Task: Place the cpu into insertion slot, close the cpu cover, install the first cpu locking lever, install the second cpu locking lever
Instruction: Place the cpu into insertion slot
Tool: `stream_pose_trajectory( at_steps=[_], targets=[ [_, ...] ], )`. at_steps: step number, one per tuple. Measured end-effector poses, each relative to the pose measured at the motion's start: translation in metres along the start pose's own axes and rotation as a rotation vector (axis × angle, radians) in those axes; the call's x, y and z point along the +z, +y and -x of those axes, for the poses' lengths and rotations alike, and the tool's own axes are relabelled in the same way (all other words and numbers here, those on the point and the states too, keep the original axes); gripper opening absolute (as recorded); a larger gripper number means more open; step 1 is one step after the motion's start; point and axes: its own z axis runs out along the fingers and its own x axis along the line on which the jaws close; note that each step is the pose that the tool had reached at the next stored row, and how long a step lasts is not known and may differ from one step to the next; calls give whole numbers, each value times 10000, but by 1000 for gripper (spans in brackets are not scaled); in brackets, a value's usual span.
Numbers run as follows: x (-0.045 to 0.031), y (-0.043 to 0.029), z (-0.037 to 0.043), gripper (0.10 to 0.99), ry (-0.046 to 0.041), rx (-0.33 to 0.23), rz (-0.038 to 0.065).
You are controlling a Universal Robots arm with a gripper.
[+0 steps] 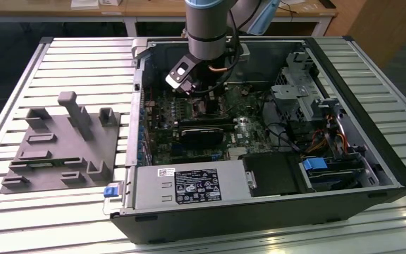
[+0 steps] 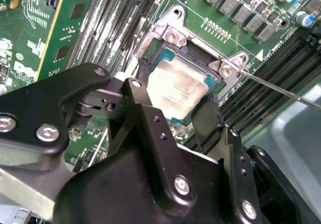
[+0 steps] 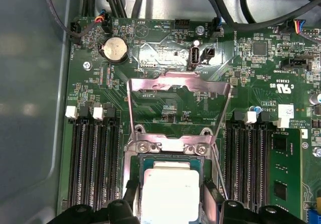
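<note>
While your arm reaches down into the open computer case (image 1: 259, 219) on the slatted table (image 1: 83, 58), the claw (image 2: 178, 86) is open around the cpu (image 2: 173, 92). You can see one black finger on each side of the chip in both wrist views, and they are not gripping it. The cpu sits right at the insertion slot (image 2: 192, 58) with its silver top facing up; you cannot tell if it has sunk all the way in. The cpu cover (image 3: 175, 81) is open. It stands swung back from the slot on its hinge, and you can see the green board (image 3: 100, 98) through its square window. A thin locking lever (image 2: 281, 91) sticks out past one corner of the slot. On the exterior view's left, a grey holder (image 1: 62, 143) sits on the table, well apart from the case
</note>
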Motion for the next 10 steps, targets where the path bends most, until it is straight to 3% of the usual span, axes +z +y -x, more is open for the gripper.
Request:
stream_pose_trajectory(
  at_steps=[6, 7, 9, 10],
  targets=[
    [-130, 14, -1, 612, -1, 0, -9],
    [-140, 21, -1, 596, 0, 0, -25],
    [-145, 49, 0, 475, 5, 1, -111],
    [-145, 63, 1, 475, 6, 3, -163]
  ],
)
